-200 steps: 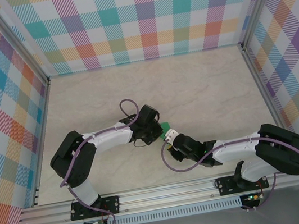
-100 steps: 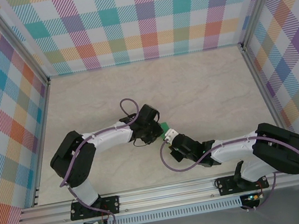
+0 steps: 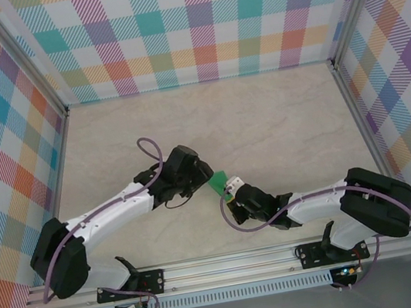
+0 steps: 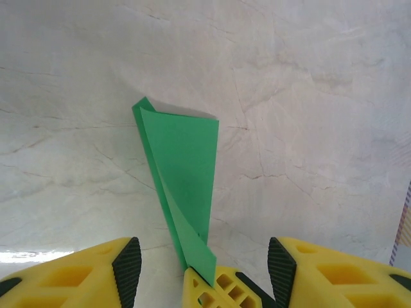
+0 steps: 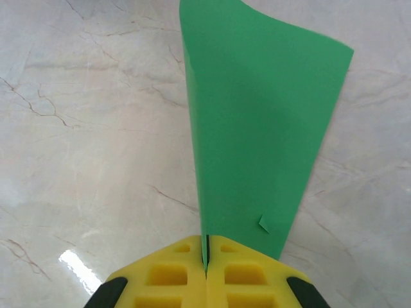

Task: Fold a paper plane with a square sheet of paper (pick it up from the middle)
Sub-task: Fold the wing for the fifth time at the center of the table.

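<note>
Jaws first: the right gripper [image 5: 205, 260] has its two yellow fingers pressed flat together on the near end of the green sheet [image 5: 257, 122]. The paper is pinched there and rises straight out ahead of those jaws, fanning wider as it goes, with its far corners free. On the left gripper [image 4: 204, 266] the jaws are spread wide apart, one on each side of the right fingertips. The sheet stands in the gap between them, touching neither pad. From that side we see a narrow, layered wedge, doubled along one long edge. By our reckoning we're mid-fold: more than a flat square, not yet a dart.

How do we do this step well? We'd have the open left jaws close slowly on the layers just beyond the right pinch, square to the crease, so the layers don't slide past each other. The right grip should hold firm until the left has a sure bite, because paper this thin looks likely to buckle or tear if both pull at once. We also spot a small nick [image 5: 263, 223] just ahead of the right jaws, and that's worth watching.

Beneath both sets of jaws lies the table [image 3: 285, 110], pale, marbled and glossy, with a glare patch down to the left of the right jaws. We suspect it's slick for pressing creases. Around it stand plaid walls [image 3: 200, 22] in pastel checks, and an aluminium rail [image 3: 231, 263] runs behind the arms.
</note>
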Controlling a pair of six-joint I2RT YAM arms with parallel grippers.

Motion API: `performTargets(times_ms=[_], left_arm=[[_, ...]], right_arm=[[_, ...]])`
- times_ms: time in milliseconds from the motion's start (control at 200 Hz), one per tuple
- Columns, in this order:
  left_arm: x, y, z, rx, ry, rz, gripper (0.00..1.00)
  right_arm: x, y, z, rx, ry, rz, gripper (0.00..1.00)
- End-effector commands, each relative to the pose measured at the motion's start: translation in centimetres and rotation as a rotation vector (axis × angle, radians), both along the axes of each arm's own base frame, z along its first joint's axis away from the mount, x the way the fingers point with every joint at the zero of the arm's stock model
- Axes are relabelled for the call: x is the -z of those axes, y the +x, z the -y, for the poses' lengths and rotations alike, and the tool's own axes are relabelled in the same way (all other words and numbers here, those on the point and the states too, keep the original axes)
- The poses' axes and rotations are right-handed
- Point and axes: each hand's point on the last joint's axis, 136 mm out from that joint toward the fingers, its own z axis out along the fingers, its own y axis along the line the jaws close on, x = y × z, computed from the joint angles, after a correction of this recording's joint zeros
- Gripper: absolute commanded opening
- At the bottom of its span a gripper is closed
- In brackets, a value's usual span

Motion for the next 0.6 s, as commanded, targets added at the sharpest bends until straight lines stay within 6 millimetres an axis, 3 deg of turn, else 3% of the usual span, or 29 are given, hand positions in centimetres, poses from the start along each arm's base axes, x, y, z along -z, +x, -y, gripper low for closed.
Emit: performTargets(times_ms=[0, 595], left_arm=[[1.5, -0.5, -2.3, -0.035, 0.069, -0.010, 0.57], [3.3, -1.1, -0.3, 0.012, -0.073, -0.015, 0.50]], right_arm=[[-0.4, -0.3, -1.3, 0.025, 0.120, -0.090, 0.00], [-0.1, -0.2, -0.7, 0.116, 0.386, -0.441, 0.00]])
